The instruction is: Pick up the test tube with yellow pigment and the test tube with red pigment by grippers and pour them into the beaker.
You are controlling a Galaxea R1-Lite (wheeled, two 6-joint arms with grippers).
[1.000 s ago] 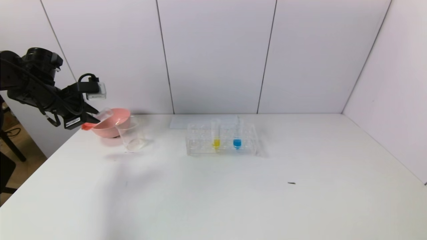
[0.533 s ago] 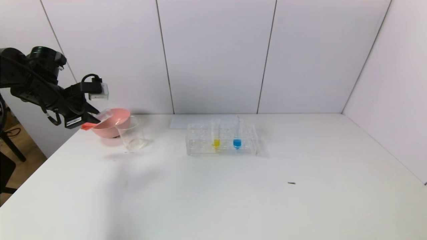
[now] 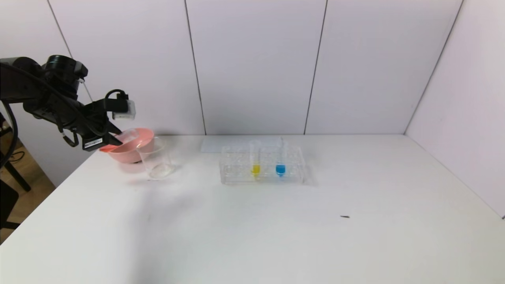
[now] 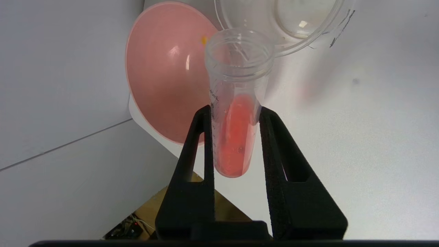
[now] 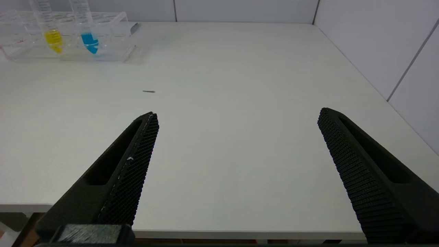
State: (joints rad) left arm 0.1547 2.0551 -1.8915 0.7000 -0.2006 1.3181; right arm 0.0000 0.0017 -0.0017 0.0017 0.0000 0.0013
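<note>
My left gripper (image 4: 235, 111) (image 3: 114, 139) is shut on the test tube with red pigment (image 4: 236, 113) (image 3: 124, 139), which lies tilted close to level, mouth toward the beaker (image 3: 155, 159) (image 4: 284, 24). The red liquid has spread along the tube's lower wall. The tube's mouth hangs just short of the beaker's rim, in front of the pink bowl (image 3: 132, 149). The test tube with yellow pigment (image 3: 255, 159) (image 5: 51, 29) stands upright in the clear rack (image 3: 236, 173). My right gripper (image 5: 238, 116) is open over the table's near right edge, out of the head view.
A blue-liquid tube (image 3: 280, 159) stands in the rack right of the yellow one. The pink bowl (image 4: 164, 75) sits left of and slightly behind the beaker at the back left. A small dark speck (image 3: 345, 216) lies on the white table (image 3: 256, 236). Walls close the back and right.
My left arm has shifted right toward the beaker, carrying the red tube with it. The tube stays tilted. The right arm has not moved.
</note>
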